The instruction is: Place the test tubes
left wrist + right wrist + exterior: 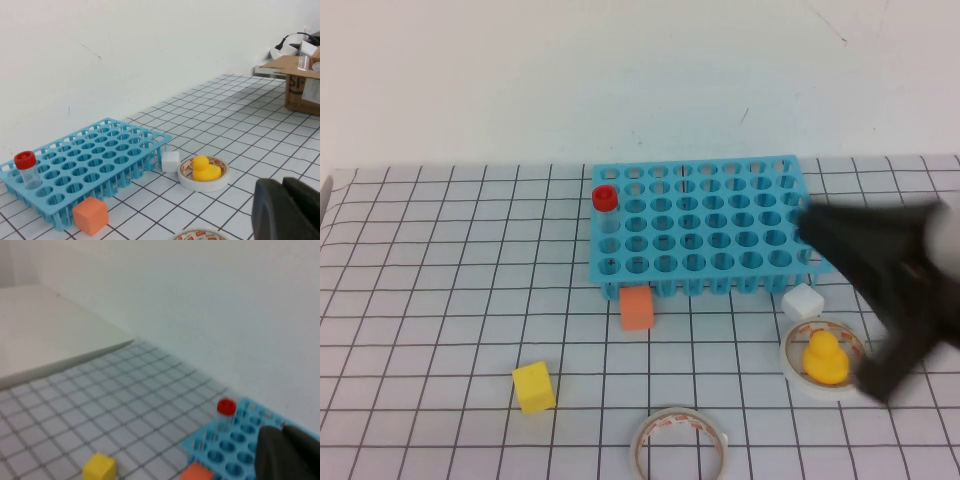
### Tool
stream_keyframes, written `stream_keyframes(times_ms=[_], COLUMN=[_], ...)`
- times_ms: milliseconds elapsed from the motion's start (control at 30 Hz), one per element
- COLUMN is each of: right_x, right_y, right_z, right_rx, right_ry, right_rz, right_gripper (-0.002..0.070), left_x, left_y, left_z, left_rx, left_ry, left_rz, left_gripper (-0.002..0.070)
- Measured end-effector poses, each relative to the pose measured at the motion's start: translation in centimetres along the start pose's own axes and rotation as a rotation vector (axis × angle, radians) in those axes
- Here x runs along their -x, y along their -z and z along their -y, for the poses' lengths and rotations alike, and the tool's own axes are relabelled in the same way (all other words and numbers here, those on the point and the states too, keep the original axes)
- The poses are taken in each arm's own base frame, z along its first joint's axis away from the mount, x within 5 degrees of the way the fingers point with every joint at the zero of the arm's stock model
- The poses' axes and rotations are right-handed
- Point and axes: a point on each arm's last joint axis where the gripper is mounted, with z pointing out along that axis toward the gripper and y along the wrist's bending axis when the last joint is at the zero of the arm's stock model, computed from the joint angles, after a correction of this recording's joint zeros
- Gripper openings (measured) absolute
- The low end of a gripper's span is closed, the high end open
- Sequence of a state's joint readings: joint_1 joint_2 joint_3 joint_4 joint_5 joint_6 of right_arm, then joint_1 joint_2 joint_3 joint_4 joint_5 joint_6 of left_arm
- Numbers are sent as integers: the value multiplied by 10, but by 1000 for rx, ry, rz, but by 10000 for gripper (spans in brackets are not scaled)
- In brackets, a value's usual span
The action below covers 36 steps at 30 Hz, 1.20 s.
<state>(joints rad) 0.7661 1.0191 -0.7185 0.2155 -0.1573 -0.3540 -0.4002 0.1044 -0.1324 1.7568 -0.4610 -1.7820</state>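
The one test tube in view, red-capped, stands upright in a hole along the left edge of the blue rack, so the risk now lies with the arms around it. The right gripper hangs blurred over the rack's right edge, fingers closed on nothing I can see. A low sweep from there could clip the rack's rim, drag the whole rack and jolt the tube. A careless pull toward the robot could bump the white cube or the tape roll holding the yellow duck. The left gripper, closed and empty, sits out of the high view, facing the rack across the table and well apart from it, so it seems the lesser risk
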Motion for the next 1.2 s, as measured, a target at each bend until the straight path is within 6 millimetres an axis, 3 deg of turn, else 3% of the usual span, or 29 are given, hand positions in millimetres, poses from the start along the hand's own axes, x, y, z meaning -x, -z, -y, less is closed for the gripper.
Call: stream_keyframes(times_ms=[167, 367, 500, 733, 933, 1200], right_x=[-25, -63, -87, -124, -152, -177], right_y=[67, 124, 135, 130, 131, 153], right_z=[-6, -11, -14, -10, 9, 20], right_rx=[60, 67, 70, -30, -309, -643], right_ry=[39, 93, 44, -25, -63, -185], right_rz=[-68, -28, -49, -82, -73, -100], right_gripper=[-1, -1, -1, -1, -1, -1], left_x=[0, 0, 0, -1, -1, -1], left_y=[0, 0, 0, 0, 0, 0], left_z=[0, 1, 2, 3, 4, 6], left_rx=[0, -10, -25, -36, -44, -63], left_ry=[0, 0, 0, -1, -2, -4], left_rz=[0, -2, -5, -8, -11, -16], left_gripper=[-1, -1, -1, -1, -1, -1])
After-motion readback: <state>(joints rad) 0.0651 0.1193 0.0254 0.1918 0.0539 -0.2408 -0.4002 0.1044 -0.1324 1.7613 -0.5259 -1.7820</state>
